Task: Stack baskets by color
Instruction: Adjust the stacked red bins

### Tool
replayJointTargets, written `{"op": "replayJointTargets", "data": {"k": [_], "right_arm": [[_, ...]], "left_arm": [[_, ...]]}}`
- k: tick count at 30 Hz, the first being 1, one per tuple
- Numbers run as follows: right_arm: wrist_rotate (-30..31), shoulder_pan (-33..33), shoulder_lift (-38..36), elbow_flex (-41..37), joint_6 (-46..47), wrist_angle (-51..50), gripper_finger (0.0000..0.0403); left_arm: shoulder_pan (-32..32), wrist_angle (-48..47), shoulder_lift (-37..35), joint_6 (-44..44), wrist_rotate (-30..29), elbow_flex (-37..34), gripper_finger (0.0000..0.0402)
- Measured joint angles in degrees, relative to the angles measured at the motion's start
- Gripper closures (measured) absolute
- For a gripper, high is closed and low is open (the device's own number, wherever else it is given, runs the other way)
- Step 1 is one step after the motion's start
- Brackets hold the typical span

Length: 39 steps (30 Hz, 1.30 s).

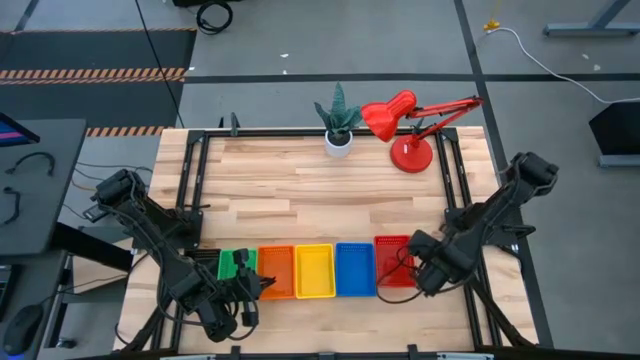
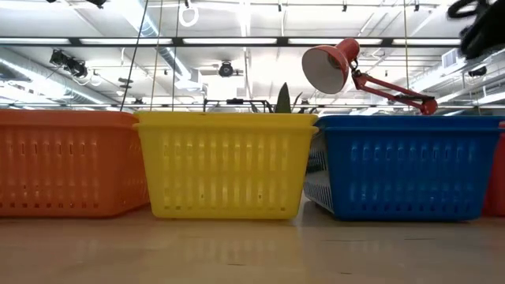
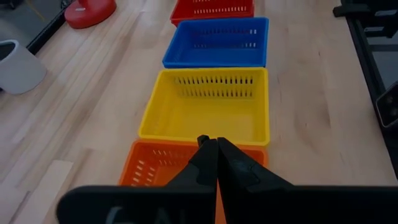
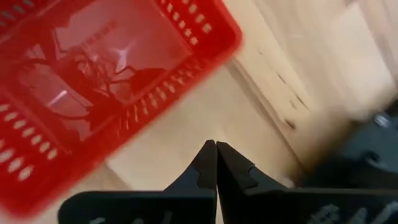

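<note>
just ahead of the left gripper (image 3: 216, 144), whose fingers are pressed together on nothing, the orange basket (image 3: 155, 168) starts a row: yellow basket (image 3: 208, 109), blue basket (image 3: 217, 42), red basket (image 3: 211, 7). beside the red one's outer edge, the right gripper (image 4: 216, 146) hangs with fingers together, empty. the green basket (image 1: 236, 265) sits by the left arm.

The wooden table (image 1: 300, 190) carries a basket row (image 1: 315, 270), plant (image 1: 338, 125), lamp (image 1: 410, 150).

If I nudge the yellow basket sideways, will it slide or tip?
Probably slides: the yellow basket is shallow with a broad flat base. It looks light, being thin slotted plastic. It sits close between the orange basket and blue basket, so it may push one.
</note>
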Motion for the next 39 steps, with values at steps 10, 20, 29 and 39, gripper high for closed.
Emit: {"op": "replayJointTargets", "data": {"k": [10,20,29,39], "right_arm": [[1.55,-2.82,3.00,-0.81,-13.33,9.36,0.0402],[0.81,-1.79,2.98,-0.80,-14.71,11.97,0.0401],[8.75,4.25,1.39,8.48,-13.10,6.83,0.0401],[22.29,10.07,-5.69,5.53,-18.39,19.47,0.0401]], "left_arm": [[0.13,0.96,0.00,-0.02,-0.28,0.00,0.0395],[0.13,1.37,0.00,-0.02,-0.27,0.00,0.0395],[0.13,2.38,0.02,-1.07,-0.34,0.00,0.0395],[5.03,1.91,-0.07,0.06,-4.50,-0.44,0.0398]]}}
